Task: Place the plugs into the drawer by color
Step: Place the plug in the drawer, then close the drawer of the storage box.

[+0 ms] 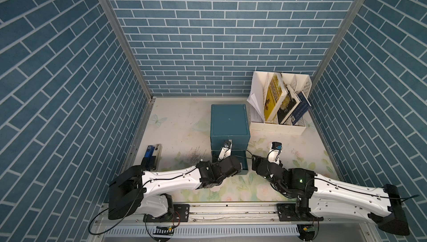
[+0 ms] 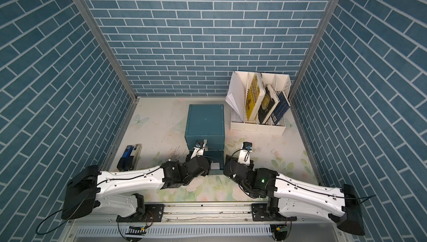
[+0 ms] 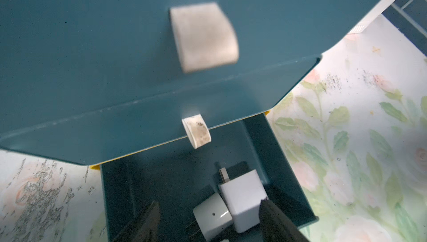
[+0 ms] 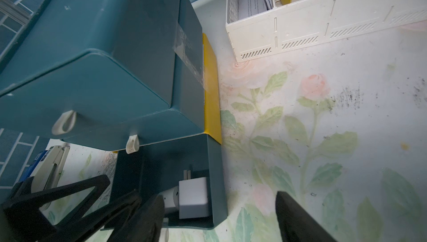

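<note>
Now my left fingers point(image 3: 272, 217) are standing apart over two white plugs point(image 3: 242, 194) lying in the drawer point(image 3: 286, 183); my right fingers point(image 4: 298, 220) are spread too, empty.

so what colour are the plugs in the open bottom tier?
Both plugs are white; clearest in the left wrist view.

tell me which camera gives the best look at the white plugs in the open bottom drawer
The left wrist view: it looks straight into the bottom drawer, with both white plugs large and prongs showing. The right wrist view shows them smaller, partly hidden. In a top view only a white patch shows.
</note>
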### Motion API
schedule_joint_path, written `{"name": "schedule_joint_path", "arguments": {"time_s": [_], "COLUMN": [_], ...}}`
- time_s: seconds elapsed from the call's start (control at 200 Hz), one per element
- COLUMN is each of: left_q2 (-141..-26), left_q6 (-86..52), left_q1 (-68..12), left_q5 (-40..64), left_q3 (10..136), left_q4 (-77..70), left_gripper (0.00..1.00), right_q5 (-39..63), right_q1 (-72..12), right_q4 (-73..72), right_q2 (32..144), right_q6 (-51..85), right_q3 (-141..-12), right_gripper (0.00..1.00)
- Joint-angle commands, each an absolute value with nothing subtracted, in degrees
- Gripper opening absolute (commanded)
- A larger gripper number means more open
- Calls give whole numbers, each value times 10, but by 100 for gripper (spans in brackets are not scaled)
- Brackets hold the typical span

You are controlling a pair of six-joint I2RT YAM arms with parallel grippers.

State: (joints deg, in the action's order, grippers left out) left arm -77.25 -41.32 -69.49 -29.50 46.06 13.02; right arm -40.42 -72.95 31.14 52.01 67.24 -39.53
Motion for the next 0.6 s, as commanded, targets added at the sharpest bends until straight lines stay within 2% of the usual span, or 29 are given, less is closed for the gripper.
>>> {"name": "schedule_joint_path", "arguments": {"time_s": [0.0, 0.13, 0.255, 0.42, 0.515, 0.595], "left_q2": [-750, -693, -636, -601, -605, -615], "left_q6": [-399, -374, -335, -237, -220, -232], "left_q1": [-699, -698, -698, -680, -628, -555], "left_q5": [-302, -308, -351, -393, -389, -328], "left_q3": [486, 522, 574, 625, 648, 659], "left_q4": [146, 168, 193, 185, 189, 195], "left_gripper": [74, 75, 80, 90, 96, 98], "right_q5": [-394, -362, -340, -357, -354, -353], "right_q1": [-729, -737, -770, -826, -839, -846], "right_q4": [288, 234, 191, 177, 166, 158], "right_q2": [530, 546, 582, 645, 670, 682], "right_q6": [635, 586, 559, 574, 587, 600], "right_q3": [-415, -406, -409, -417, -416, -412], "right_gripper": [81, 78, 72, 71, 72, 72]}}
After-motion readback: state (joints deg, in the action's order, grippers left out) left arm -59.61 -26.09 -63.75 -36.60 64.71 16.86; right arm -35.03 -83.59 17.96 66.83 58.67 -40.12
